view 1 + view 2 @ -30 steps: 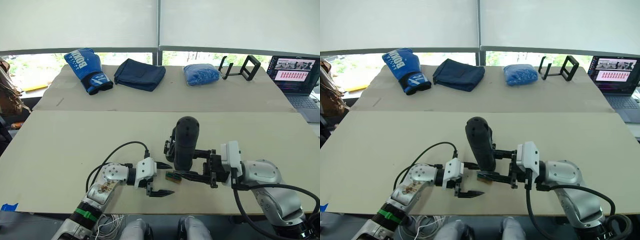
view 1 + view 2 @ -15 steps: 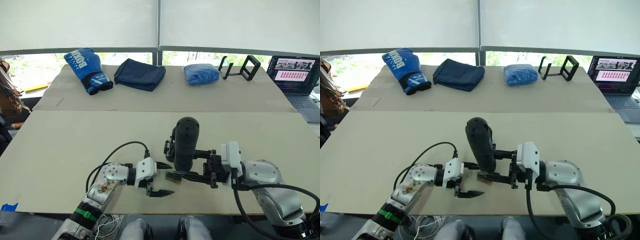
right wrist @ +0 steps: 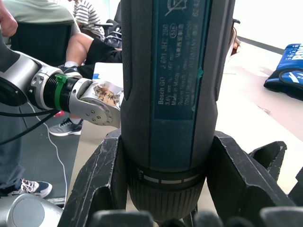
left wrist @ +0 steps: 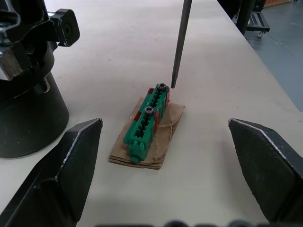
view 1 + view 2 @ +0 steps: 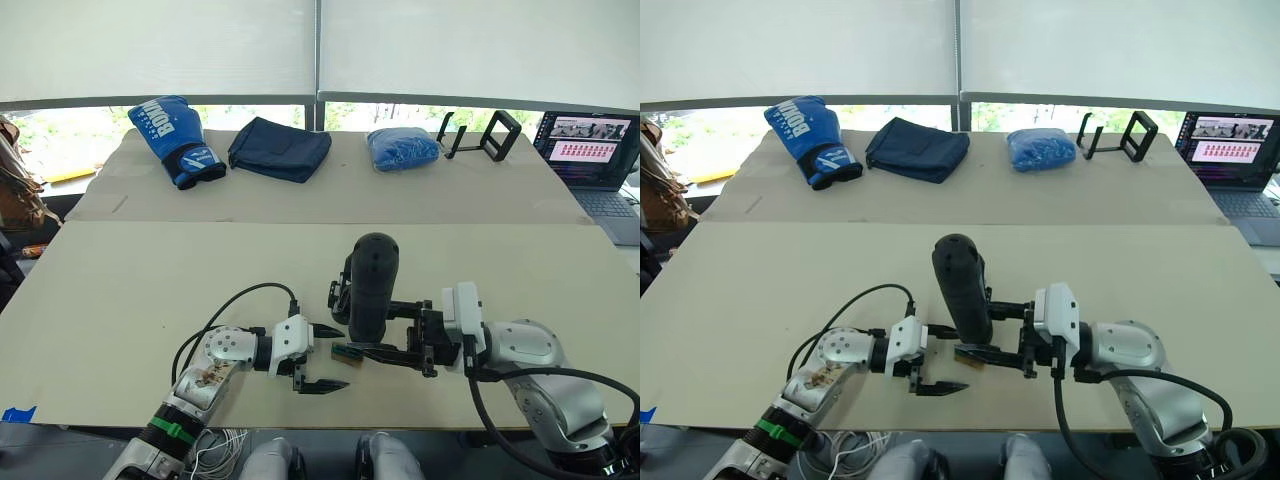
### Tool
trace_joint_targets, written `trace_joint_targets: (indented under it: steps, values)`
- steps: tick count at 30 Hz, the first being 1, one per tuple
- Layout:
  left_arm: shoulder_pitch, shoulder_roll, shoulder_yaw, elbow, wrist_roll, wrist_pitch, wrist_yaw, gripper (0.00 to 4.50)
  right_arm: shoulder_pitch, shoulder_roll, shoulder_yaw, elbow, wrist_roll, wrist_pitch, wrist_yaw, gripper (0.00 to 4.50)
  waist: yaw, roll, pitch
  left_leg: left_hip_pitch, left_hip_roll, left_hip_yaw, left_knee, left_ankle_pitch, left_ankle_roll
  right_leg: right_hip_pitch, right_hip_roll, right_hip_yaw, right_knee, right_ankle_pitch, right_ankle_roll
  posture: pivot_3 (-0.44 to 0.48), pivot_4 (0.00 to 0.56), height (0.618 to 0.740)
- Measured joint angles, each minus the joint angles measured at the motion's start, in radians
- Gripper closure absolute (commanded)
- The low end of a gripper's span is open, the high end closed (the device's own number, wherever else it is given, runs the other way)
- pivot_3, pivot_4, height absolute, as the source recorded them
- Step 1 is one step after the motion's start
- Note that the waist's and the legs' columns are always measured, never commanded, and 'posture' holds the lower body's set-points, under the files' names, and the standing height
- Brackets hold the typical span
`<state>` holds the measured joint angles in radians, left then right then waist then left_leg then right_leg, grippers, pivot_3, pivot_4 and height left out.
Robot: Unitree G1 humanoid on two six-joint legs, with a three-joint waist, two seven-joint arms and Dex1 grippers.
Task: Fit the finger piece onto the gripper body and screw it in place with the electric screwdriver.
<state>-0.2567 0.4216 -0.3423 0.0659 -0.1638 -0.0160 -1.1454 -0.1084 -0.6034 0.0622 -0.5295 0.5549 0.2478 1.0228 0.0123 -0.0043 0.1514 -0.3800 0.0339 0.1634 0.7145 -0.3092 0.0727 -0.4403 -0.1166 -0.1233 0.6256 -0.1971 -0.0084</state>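
Black and bulky, the electric screwdriver [image 5: 371, 285] stands upright, clamped in the right gripper [image 5: 400, 335], its bit poised over a screw in the green screw holder [image 4: 147, 120]. Behind it sits the gripper body [image 4: 23, 94]. The left gripper [image 5: 322, 357] hovers beside the holder, fingers spread wide and empty. The finger piece isn't discernible, so fitting and screwing appear still ahead; screw pickup seems underway.

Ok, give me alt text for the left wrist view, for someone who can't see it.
A thin metal screwdriver bit points down at a screw on a small green holder lying on cardboard. The open left claw frames it, beside the black gripper body.
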Motion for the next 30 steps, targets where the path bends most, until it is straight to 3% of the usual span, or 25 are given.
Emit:
trace_joint_targets:
  steps: [30]
  values:
    - [0.001,-0.003,0.0,0.0,0.0,0.0,0.008,0.0,-0.037,0.007,-0.012,0.013,0.015,0.001,0.004,2.59,0.001,0.0,0.0,-0.001,0.0,0.0,0.0,0.0,0.0,0.0,-0.001,-0.001,0.0,0.0,0.0,0.0,0.15,0.74]
